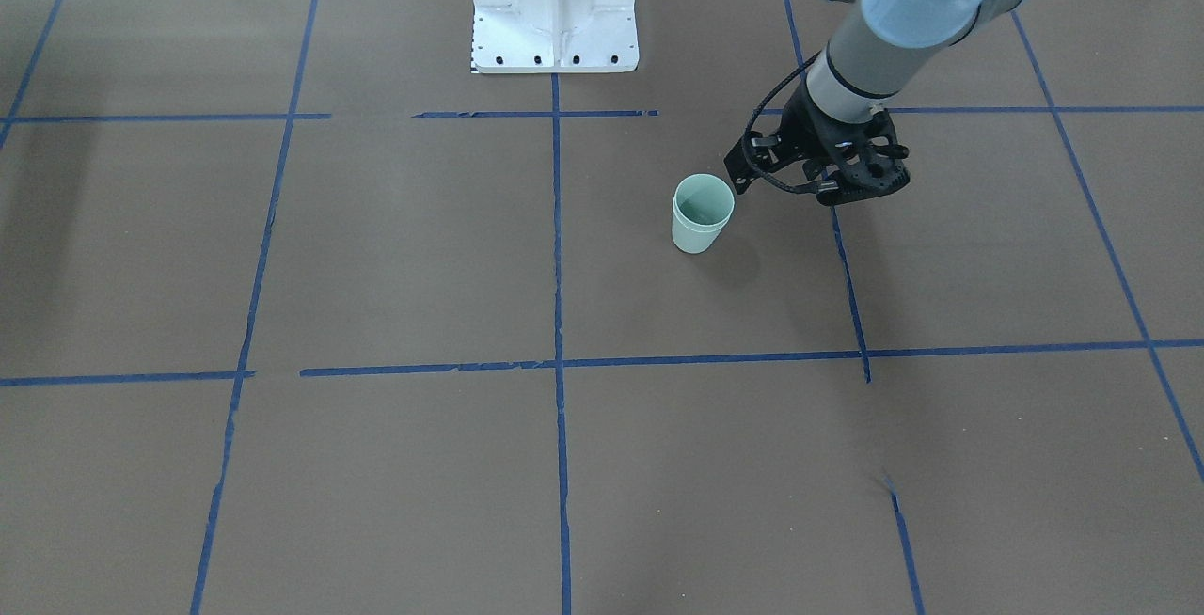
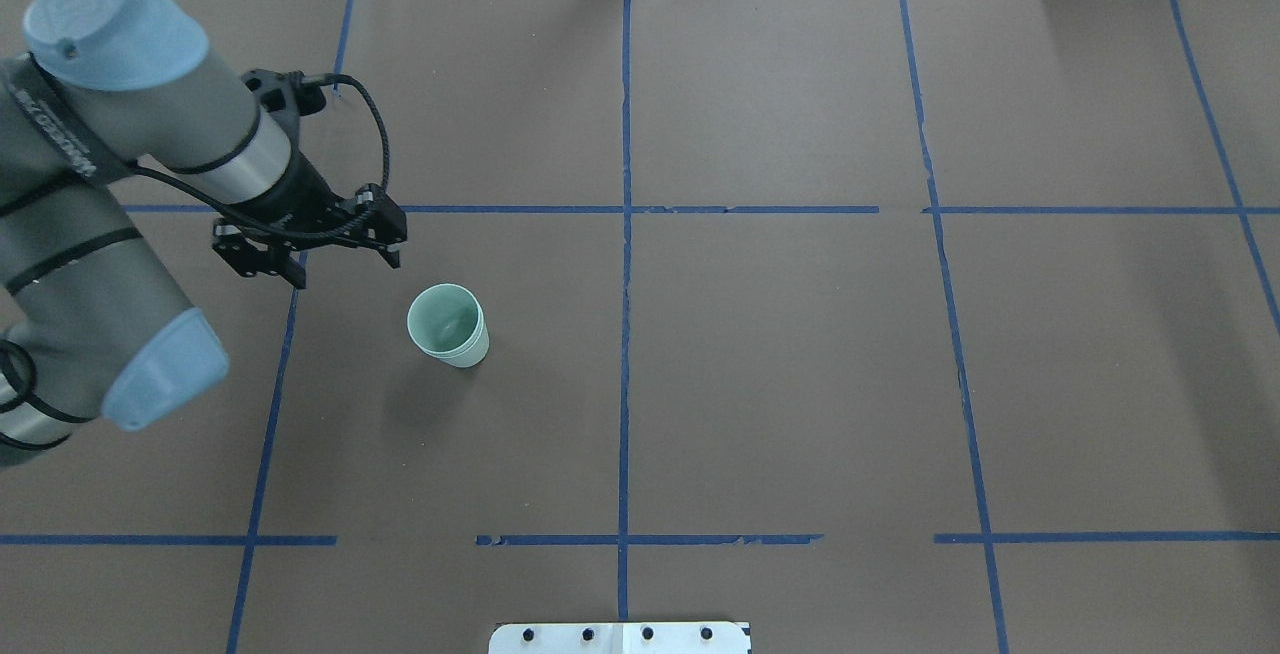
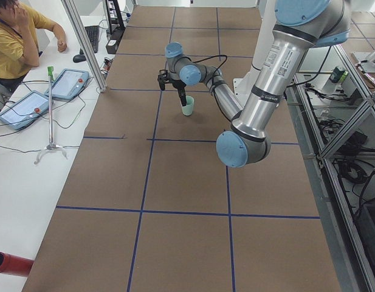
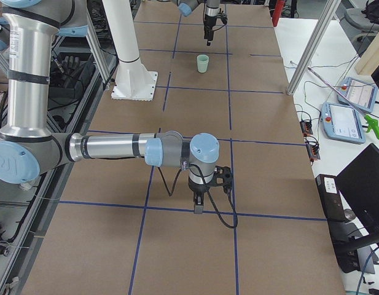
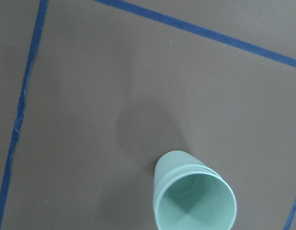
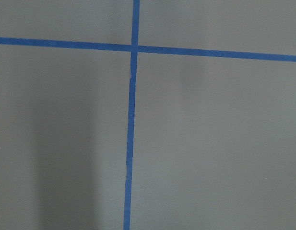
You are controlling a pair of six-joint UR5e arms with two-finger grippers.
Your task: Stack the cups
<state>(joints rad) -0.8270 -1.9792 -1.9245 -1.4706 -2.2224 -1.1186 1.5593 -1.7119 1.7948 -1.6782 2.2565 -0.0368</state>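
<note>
Two pale mint-green cups stand upright on the brown table as one stack, one nested in the other, with a double rim showing in the left wrist view. The stack also shows in the overhead view and both side views. My left gripper hovers beside the stack, apart from it, open and empty; the front view shows it too. My right gripper hangs over bare table far from the cups. It shows only in the right side view, so I cannot tell whether it is open or shut.
Blue tape lines divide the brown table. The white robot base plate stands at the table's robot side. An operator sits by tablets beyond the table's edge. A pendant lies on the side bench.
</note>
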